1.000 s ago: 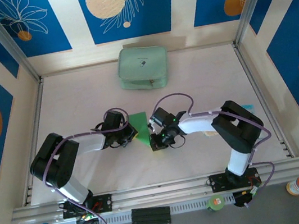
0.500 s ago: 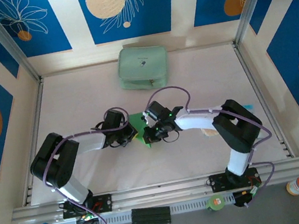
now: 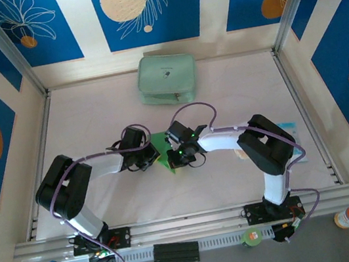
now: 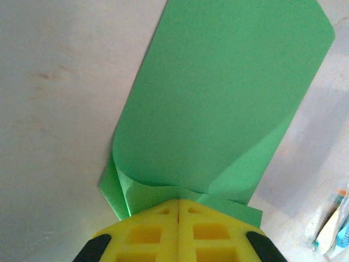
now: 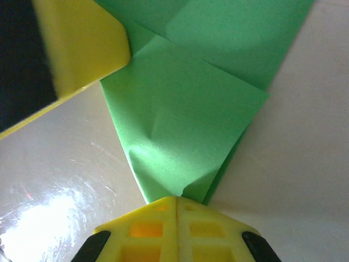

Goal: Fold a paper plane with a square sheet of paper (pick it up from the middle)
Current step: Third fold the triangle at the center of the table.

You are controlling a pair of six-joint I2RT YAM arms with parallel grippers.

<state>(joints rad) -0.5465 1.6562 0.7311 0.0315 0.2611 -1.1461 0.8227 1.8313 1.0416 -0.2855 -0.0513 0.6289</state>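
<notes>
Pinching a thin bright green square sheet of paper (image 4: 218,109) at the same end, both claws are closed tight on it. The left claw (image 4: 178,203) has its yellow pads (image 4: 147,234) clamped on a creased edge, and the sheet curls up and away ahead of its tips. The right claw (image 5: 175,201) grips a folded corner, with the layered flap spreading out just in front of it. Compared with a second ago, the right claw has swung in toward the left claw and carried its corner across. The flat green triangle that lay between them is now bunched and doubled over in the narrow gap. That reads as a fold in progress, with a flap being brought over. The crease does not look pressed flat yet, so the plane is unfinished. The pale mint-green zip pouch (image 3: 167,79) sits well beyond both claws
</notes>
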